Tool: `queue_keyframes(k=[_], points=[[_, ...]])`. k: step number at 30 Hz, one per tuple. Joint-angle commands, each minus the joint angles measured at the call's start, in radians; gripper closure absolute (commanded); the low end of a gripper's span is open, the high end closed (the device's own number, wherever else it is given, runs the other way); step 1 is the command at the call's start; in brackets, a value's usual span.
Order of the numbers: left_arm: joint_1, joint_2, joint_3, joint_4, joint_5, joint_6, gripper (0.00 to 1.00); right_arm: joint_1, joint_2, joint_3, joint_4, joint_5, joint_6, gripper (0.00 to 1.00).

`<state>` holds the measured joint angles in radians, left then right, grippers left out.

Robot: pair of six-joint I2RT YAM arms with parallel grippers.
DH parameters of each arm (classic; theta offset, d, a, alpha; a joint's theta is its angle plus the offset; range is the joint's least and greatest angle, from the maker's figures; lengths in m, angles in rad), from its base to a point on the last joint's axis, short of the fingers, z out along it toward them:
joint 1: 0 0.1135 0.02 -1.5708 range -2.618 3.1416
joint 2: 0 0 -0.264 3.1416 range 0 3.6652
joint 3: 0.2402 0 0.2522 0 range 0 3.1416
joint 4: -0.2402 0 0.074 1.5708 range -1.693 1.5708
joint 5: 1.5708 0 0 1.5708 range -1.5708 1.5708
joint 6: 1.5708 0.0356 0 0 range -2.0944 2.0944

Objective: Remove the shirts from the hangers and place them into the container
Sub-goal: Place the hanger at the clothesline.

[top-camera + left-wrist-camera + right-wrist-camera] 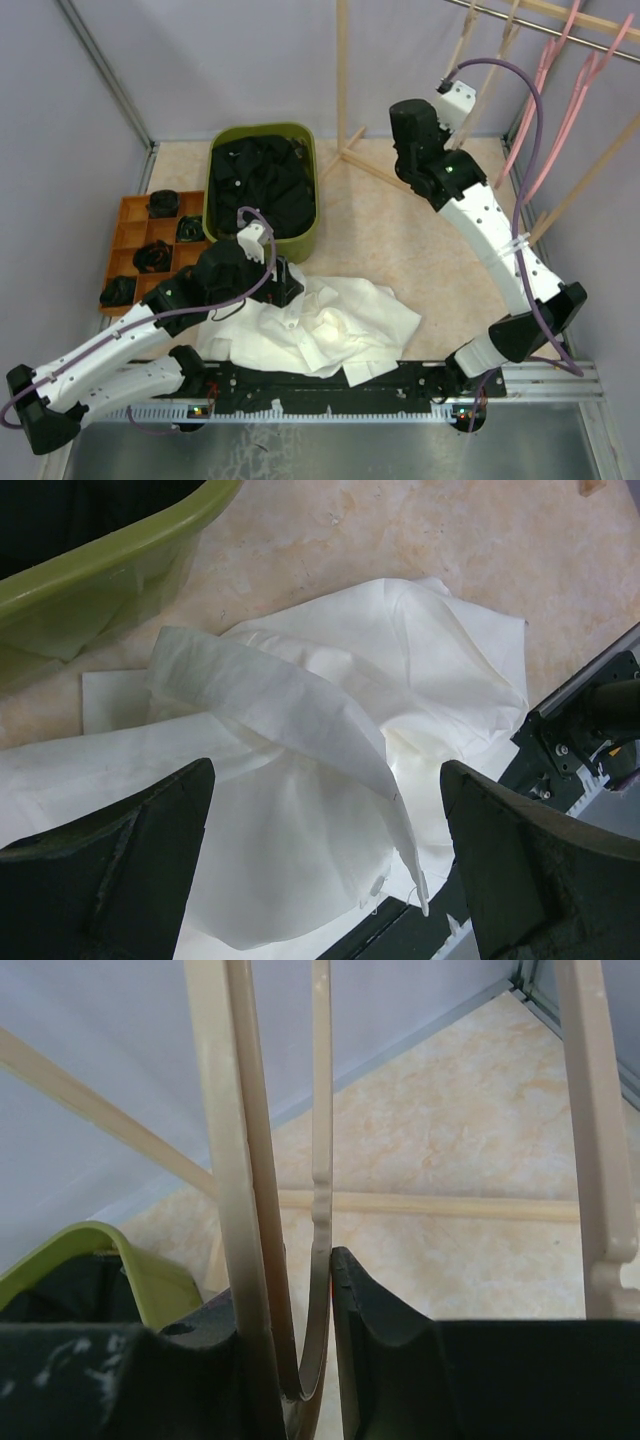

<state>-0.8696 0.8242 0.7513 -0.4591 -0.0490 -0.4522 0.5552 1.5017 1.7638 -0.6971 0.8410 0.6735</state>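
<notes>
A white shirt [320, 335] lies crumpled on the table by the arm bases, off any hanger. My left gripper [285, 285] hovers just above it, wide open and empty. In the left wrist view the shirt [330, 710] fills the space below and between the fingers of that gripper [325, 770]. The olive-green container [312, 215] at the back left holds dark shirts [260, 180]. My right gripper [452, 80] is raised at the rail, and in its wrist view the gripper [290, 1290] has both fingers against the looped end of a bare beige hanger [240, 1160].
Two pink hangers [560, 90] hang bare from the metal rail [560, 30] at the back right. Wooden poles [342, 80] stand behind the container. An orange compartment tray [130, 210] with dark items sits at the left. The container's rim [110, 570] lies just beyond the shirt.
</notes>
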Motion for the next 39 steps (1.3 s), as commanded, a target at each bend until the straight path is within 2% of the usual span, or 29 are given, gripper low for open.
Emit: queue_keyframes(k=[1, 3, 6, 17, 21, 30, 39], points=[[0.001, 0.003, 0.018, 0.036, 0.017, 0.006, 0.01, -0.006, -0.062, -0.021, 0.069, -0.028, 0.003, 0.75], [0.000, 0.003, 0.017, 0.037, 0.018, 0.004, 0.01, -0.005, -0.068, -0.024, 0.080, -0.042, 0.002, 0.77], [0.001, 0.004, 0.018, 0.039, 0.018, 0.003, 0.01, -0.004, -0.073, -0.010, 0.084, -0.049, -0.002, 0.92], [0.001, 0.004, 0.021, 0.039, 0.016, 0.001, 0.01, -0.002, -0.027, 0.130, 0.014, -0.052, -0.035, 0.99], [0.001, 0.003, 0.021, 0.037, 0.020, 0.001, 0.01, -0.004, 0.028, 0.211, -0.067, -0.056, -0.040, 0.96], [0.001, -0.026, 0.016, 0.022, 0.010, -0.002, 0.01, -0.043, 0.103, 0.279, -0.169, -0.149, -0.029, 0.94], [0.001, -0.031, 0.009, 0.026, 0.012, -0.002, 0.01, -0.044, 0.108, 0.291, -0.196, -0.174, -0.029, 0.83]])
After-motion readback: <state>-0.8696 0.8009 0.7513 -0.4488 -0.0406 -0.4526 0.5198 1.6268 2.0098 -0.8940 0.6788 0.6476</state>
